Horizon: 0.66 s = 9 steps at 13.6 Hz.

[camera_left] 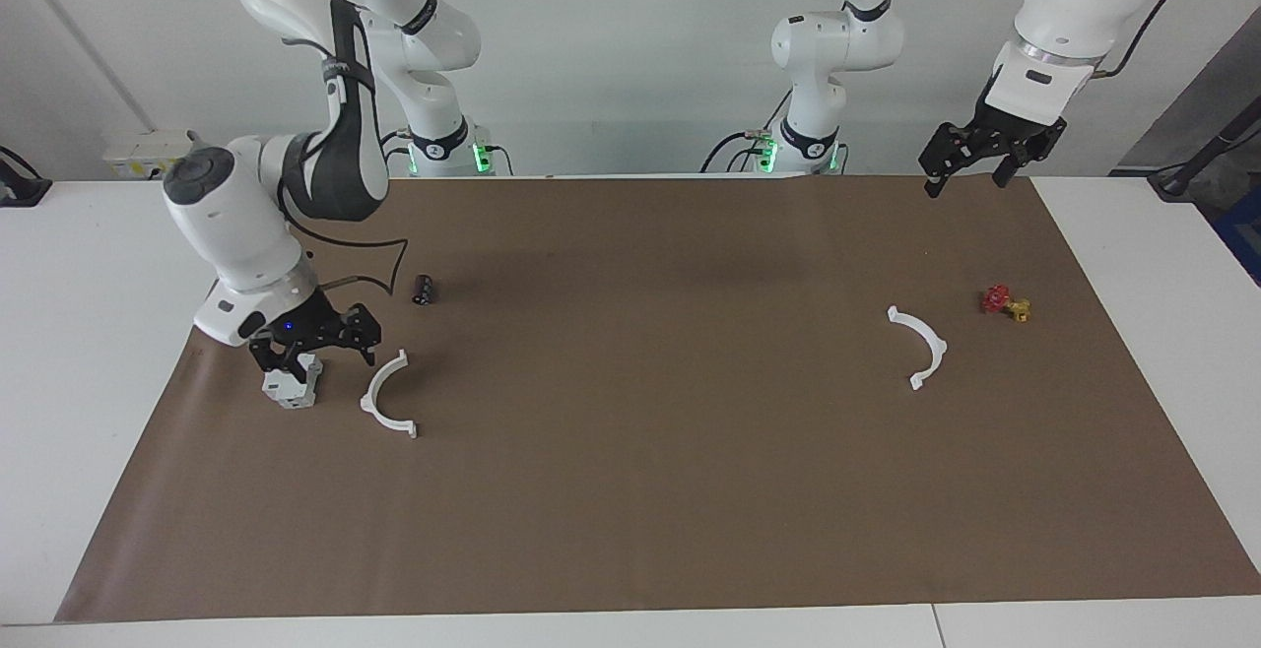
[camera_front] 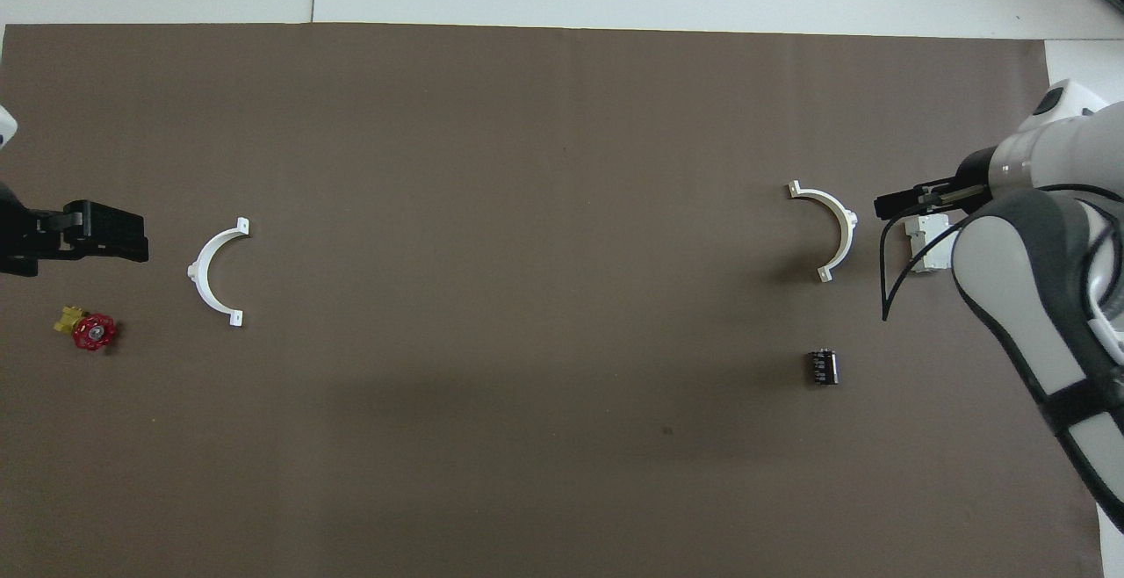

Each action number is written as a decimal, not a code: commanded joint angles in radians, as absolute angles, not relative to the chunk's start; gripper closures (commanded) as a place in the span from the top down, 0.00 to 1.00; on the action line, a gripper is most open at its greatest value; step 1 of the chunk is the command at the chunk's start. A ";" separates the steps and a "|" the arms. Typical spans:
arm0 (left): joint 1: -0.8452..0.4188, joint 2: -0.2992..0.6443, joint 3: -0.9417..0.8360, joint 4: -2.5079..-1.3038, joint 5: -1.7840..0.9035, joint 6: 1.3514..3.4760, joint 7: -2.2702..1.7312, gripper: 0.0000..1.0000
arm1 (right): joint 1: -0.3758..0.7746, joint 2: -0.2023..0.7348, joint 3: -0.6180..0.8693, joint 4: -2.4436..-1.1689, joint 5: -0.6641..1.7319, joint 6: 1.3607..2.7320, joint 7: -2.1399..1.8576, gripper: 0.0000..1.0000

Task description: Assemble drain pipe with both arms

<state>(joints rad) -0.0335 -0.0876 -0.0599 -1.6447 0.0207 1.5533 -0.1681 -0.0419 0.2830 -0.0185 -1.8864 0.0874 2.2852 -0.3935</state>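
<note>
Facing view. The right claw (camera_left: 315, 351) sits low at the left of the frame, its jaws standing wide and holding nothing, directly over the grey blocky device (camera_left: 292, 385) on the brown mat (camera_left: 650, 490). One white half-ring (camera_left: 386, 396) of the drain pipe lies flat on the mat just beside that claw, at its lower right in the frame, apart from the fingertips. A small black cylinder (camera_left: 424, 289) lies above the half-ring in the frame. The left claw (camera_left: 970, 175) hangs raised at the upper right of the frame over the mat's top edge, jaws wide and empty. The second half-ring (camera_left: 921, 346) lies well below it at the right of centre, well apart from that claw, with the red-and-yellow valve (camera_left: 1005, 303) near it toward the frame's right edge.

Overhead view. The right claw (camera_front: 896, 205) enters from the right edge, over the grey device (camera_front: 924, 244), with the first half-ring (camera_front: 830, 231) just beside it toward centre. The black cylinder (camera_front: 823, 366) lies lower in the frame. The left claw (camera_front: 105, 233) shows at the left edge, the second half-ring (camera_front: 213, 272) near it toward centre, and the valve (camera_front: 88, 329) below the claw. The two half-rings lie well apart, at opposite ends of the table.
</note>
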 commanded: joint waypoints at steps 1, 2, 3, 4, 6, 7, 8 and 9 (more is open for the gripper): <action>-0.029 -0.112 -0.055 -1.677 0.014 1.574 -0.156 1.00 | -0.046 0.354 -0.012 -1.881 0.106 2.342 -0.478 0.99; -0.029 -0.112 -0.055 -1.677 0.014 1.574 -0.156 1.00 | -0.049 0.377 -0.012 -1.882 0.107 2.358 -0.510 0.97; -0.029 -0.112 -0.055 -1.677 0.014 1.575 -0.156 1.00 | -0.048 0.394 -0.012 -1.884 0.107 2.391 -0.517 0.94; -0.029 -0.112 -0.055 -1.677 0.014 1.575 -0.156 1.00 | -0.045 0.399 -0.012 -1.891 0.107 2.404 -0.518 0.93; -0.031 -0.112 -0.055 -1.677 0.014 1.575 -0.156 1.00 | -0.043 0.394 -0.012 -1.920 0.107 2.404 -0.523 0.85; -0.031 -0.113 -0.055 -1.677 0.014 1.575 -0.156 1.00 | -0.043 0.394 -0.012 -1.931 0.107 2.405 -0.528 0.78; -0.034 -0.112 -0.055 -1.677 0.014 1.575 -0.156 1.00 | -0.046 0.396 -0.012 -1.937 0.107 2.407 -0.552 0.70; -0.034 -0.113 -0.055 -1.677 0.014 1.575 -0.156 1.00 | -0.049 0.396 -0.012 -1.939 0.107 2.407 -0.575 0.58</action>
<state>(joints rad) -0.0330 -0.0876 -0.0580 -1.6447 0.0207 1.5537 -0.1681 -0.0410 0.4074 -0.0154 -1.9096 0.0878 2.3832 -0.5168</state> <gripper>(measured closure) 0.000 0.211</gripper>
